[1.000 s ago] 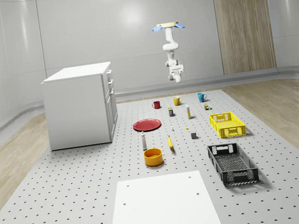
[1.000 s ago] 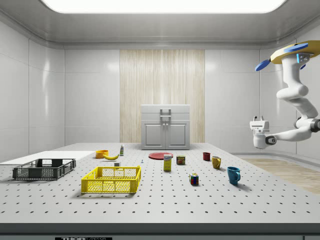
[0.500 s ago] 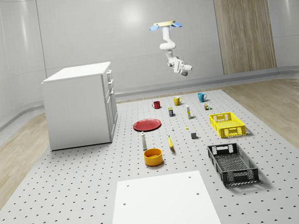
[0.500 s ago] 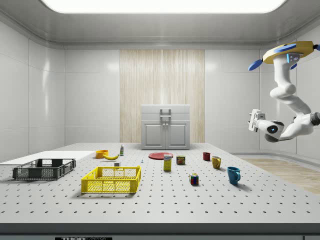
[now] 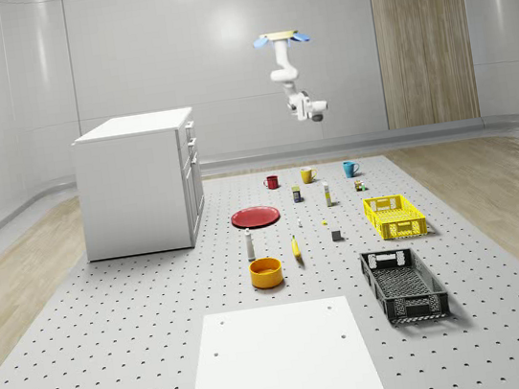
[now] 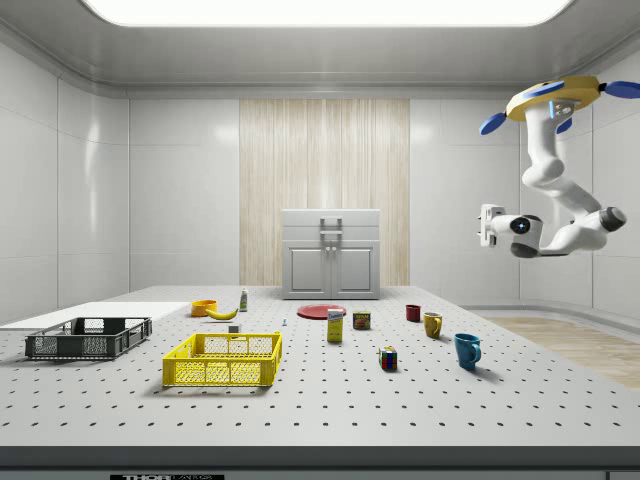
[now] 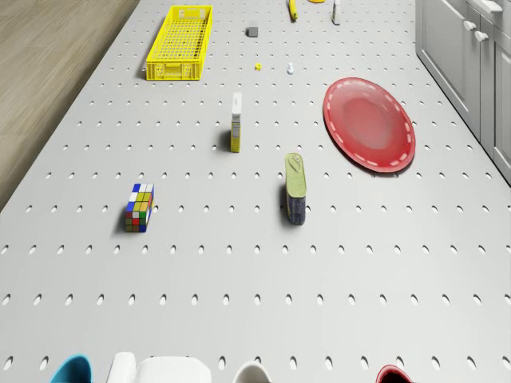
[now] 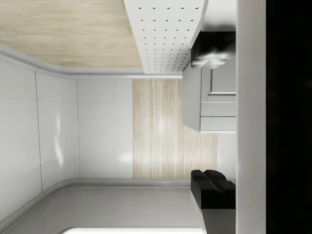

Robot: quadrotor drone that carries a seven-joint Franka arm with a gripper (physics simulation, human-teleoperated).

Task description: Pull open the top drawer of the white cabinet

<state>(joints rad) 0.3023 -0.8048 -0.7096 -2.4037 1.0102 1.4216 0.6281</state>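
Note:
The white cabinet (image 5: 138, 187) stands on the table at the whole-scene view's left, its drawer front (image 5: 190, 137) facing right. In the side view the cabinet (image 6: 331, 255) is far back, the top drawer (image 6: 331, 221) shut with a small handle. The drone (image 5: 282, 38) hovers high above the table's far end, over the mugs, well away from the cabinet. Its arm hangs down and bends level. The gripper (image 6: 489, 226) (image 5: 301, 108) is in mid-air and faces the distant cabinet (image 8: 214, 97). In the wrist view the gripper (image 8: 214, 117) is open, holding nothing.
A red plate (image 5: 255, 216), an orange bowl (image 5: 266, 272), a yellow basket (image 5: 394, 216) and a black basket (image 5: 403, 283) lie on the pegboard table. Red, yellow and blue mugs (image 5: 350, 169) stand below the drone. A Rubik's cube (image 7: 139, 207) and small boxes sit mid-table.
The drone has drifted toward the whole-scene view's left. The arm has swung the gripper down from pointing upward to level, facing the cabinet.

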